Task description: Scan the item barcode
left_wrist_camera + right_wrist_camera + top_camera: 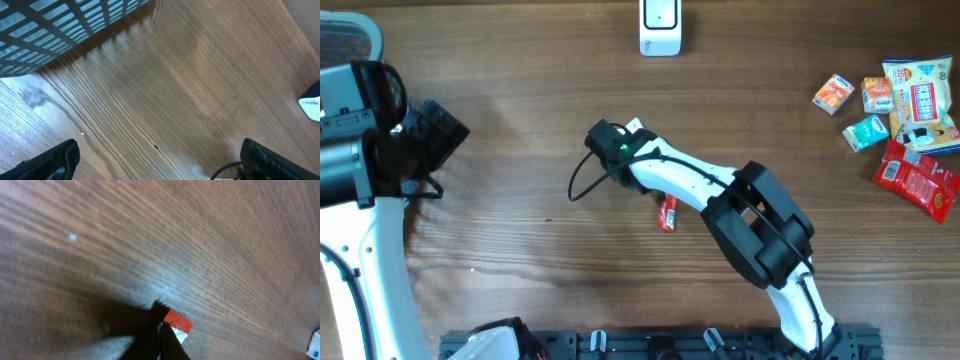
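Blue-grey mesh basket (45, 30) is sitting far left, contents unseen. Small red packet (666, 212) is lying on the brown wooden surface (520, 250), long axis near-to-far. Right claw (161, 330) is pressing together at its end, left claw (160, 161) hanging spread.

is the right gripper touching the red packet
Cannot tell. In the right wrist view the right gripper ends right at the red packet, but blur and shadow hide contact or gap.

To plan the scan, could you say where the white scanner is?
Overhead view: the white scanner sits at the top edge, centre, beyond the right arm.
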Controlling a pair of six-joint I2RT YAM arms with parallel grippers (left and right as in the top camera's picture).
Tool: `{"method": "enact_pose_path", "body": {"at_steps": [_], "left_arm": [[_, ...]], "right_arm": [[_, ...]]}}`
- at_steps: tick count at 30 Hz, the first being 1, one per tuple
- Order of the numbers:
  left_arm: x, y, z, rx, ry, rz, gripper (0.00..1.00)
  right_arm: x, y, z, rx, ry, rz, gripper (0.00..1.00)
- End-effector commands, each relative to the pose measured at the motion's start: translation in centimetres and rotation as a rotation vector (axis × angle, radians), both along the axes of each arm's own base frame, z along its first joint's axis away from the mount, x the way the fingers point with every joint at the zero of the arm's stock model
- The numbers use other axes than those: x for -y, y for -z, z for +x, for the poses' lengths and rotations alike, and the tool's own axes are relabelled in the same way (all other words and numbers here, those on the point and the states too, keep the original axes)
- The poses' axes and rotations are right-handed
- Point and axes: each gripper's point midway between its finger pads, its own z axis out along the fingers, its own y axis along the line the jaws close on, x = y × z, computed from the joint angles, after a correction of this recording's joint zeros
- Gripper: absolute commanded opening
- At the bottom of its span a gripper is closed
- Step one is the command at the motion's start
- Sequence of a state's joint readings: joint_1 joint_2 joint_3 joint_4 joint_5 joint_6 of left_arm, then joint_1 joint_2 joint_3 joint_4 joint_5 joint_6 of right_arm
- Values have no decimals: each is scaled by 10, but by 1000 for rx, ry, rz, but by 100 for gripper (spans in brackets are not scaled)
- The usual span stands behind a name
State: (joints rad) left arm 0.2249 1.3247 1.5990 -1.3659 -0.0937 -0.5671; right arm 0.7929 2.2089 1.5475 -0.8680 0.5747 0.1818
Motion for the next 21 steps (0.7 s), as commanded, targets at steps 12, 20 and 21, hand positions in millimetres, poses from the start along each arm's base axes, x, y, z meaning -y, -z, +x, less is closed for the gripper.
{"method": "enact_pose_path", "body": {"at_steps": [12, 20, 21], "left_arm": [[-4, -3, -1, 9, -25, 10, 100], [-4, -3, -1, 9, -25, 10, 100], [-4, -3, -1, 9, -25, 10, 100]], "right_arm": [[-28, -74, 33, -354, 203, 708, 4], [35, -39, 0, -522, 336, 608, 60], [38, -35, -3, -534, 348, 603, 81]]}}
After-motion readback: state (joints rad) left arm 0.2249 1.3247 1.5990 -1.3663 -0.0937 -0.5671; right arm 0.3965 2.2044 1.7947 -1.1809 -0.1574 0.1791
